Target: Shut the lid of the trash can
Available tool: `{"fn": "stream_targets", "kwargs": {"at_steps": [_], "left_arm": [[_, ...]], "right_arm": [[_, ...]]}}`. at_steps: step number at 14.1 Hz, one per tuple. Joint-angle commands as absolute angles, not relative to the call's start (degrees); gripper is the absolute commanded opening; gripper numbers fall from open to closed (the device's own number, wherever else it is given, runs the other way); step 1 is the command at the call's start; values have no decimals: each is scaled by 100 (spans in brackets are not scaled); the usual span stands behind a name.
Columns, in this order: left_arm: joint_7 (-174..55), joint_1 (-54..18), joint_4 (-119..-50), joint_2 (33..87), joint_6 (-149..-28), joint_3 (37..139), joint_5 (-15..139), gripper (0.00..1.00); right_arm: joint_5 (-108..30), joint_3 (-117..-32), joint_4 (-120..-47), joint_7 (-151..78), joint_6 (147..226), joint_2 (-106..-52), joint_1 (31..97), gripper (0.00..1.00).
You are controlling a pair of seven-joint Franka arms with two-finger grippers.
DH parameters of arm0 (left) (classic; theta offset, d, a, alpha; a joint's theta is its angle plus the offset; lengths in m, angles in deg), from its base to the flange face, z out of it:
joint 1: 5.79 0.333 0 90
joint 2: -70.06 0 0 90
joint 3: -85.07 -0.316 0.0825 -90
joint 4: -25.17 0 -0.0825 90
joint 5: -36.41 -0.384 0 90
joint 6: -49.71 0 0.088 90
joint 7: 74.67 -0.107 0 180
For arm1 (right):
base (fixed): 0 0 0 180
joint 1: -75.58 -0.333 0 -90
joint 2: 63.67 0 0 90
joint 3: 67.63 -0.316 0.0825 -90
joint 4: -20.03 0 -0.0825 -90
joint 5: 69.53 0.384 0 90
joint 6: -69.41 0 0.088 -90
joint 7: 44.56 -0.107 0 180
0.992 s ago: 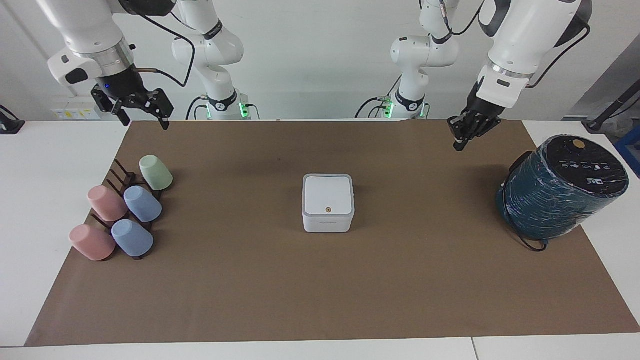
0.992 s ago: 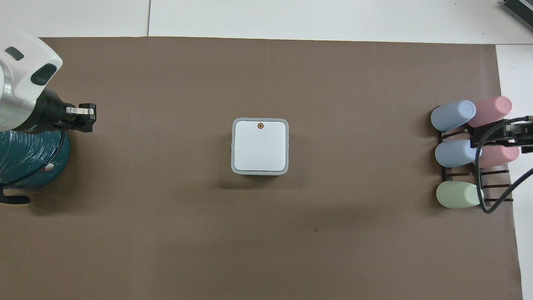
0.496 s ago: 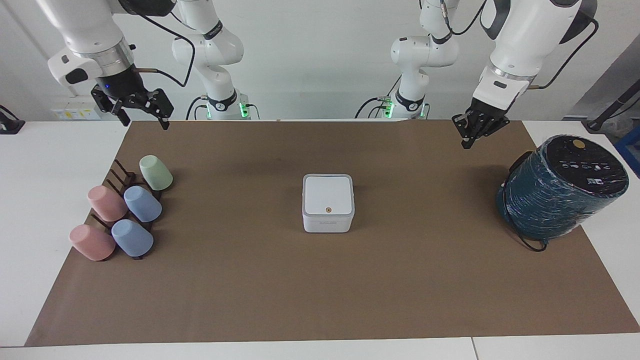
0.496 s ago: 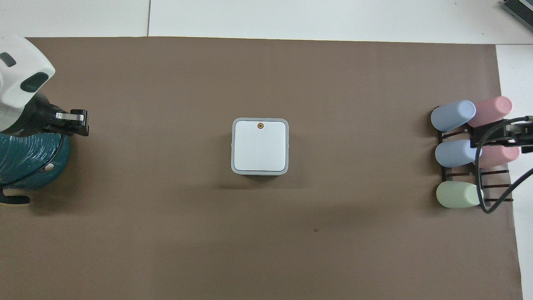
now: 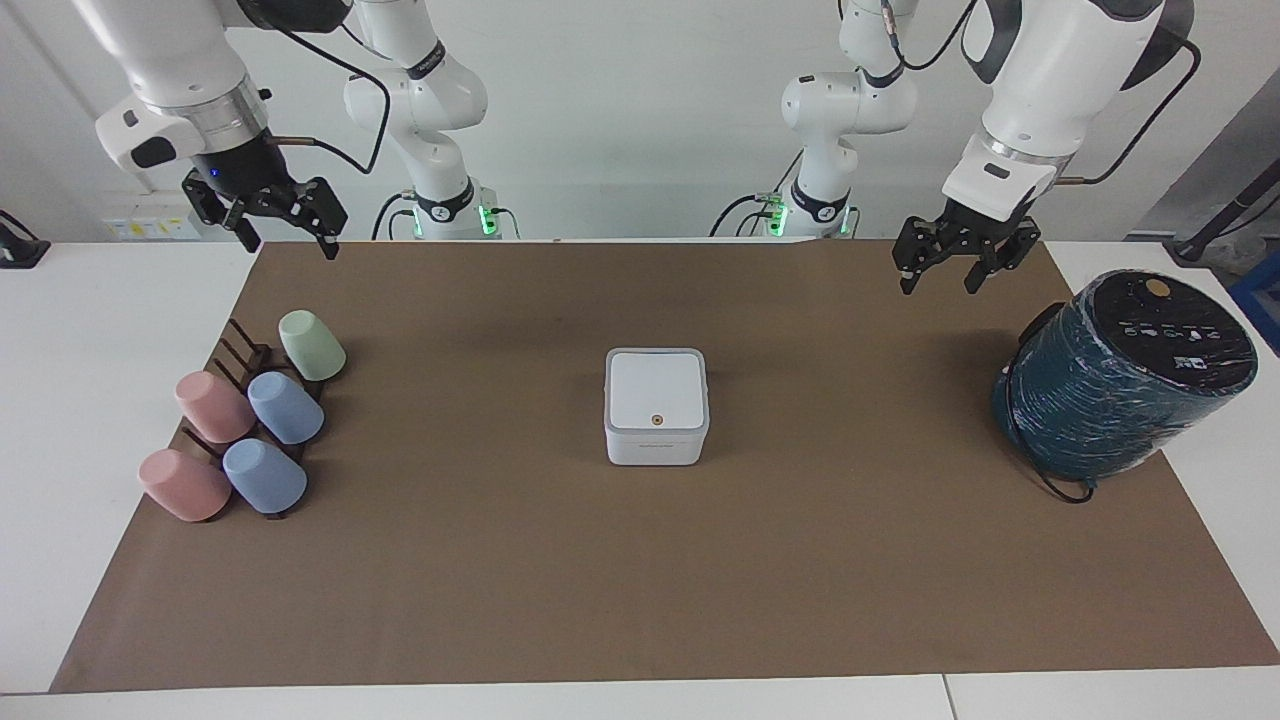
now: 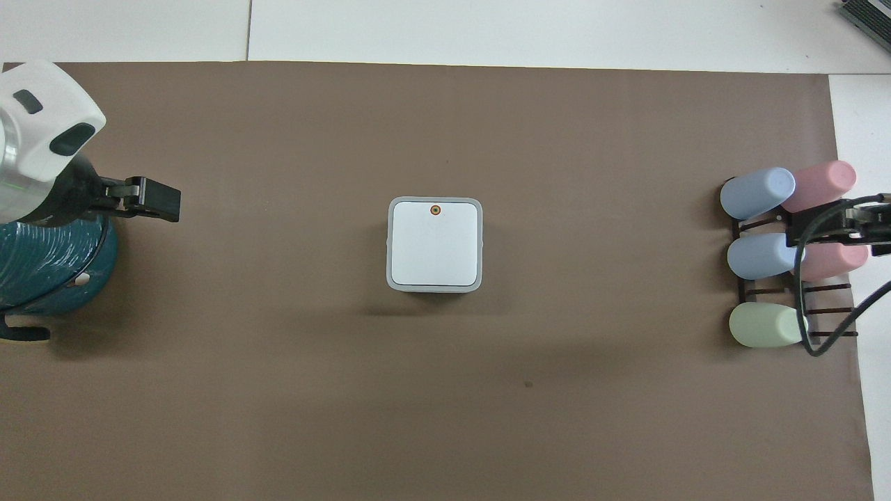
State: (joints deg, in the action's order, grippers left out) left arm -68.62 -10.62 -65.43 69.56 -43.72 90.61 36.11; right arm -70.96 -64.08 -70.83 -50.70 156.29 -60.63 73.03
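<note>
The small white trash can stands in the middle of the brown mat, and it also shows in the overhead view. Its lid lies flat on top with the orange dot up, also in the overhead view. My left gripper hangs open and empty in the air over the mat beside the teal cylinder, well away from the can; it also shows in the overhead view. My right gripper hangs open and empty over the cup rack, only its edge showing in the overhead view.
A large dark teal cylinder lies tilted at the left arm's end of the mat. A dark rack with several pastel cups stands at the right arm's end. White table surrounds the mat.
My left gripper has opened, so its fingers now show spread apart, and it has shifted a little. The can, the lid and the right arm have not moved.
</note>
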Motion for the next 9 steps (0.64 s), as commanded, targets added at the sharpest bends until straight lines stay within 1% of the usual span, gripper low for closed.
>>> {"fn": "stream_targets", "kwargs": {"at_steps": [1, 9], "left_arm": [[-6931, -1045, -6773, 7155, -4504, 9069, 3544, 100], [-6896, -1054, -6703, 7164, -4425, 9104, 3571, 100]], "right_arm": [[-6997, -6430, -7155, -4921, 15642, -5981, 7356, 100], [-6997, -6430, -7155, -4921, 15642, -5981, 7356, 100]]}}
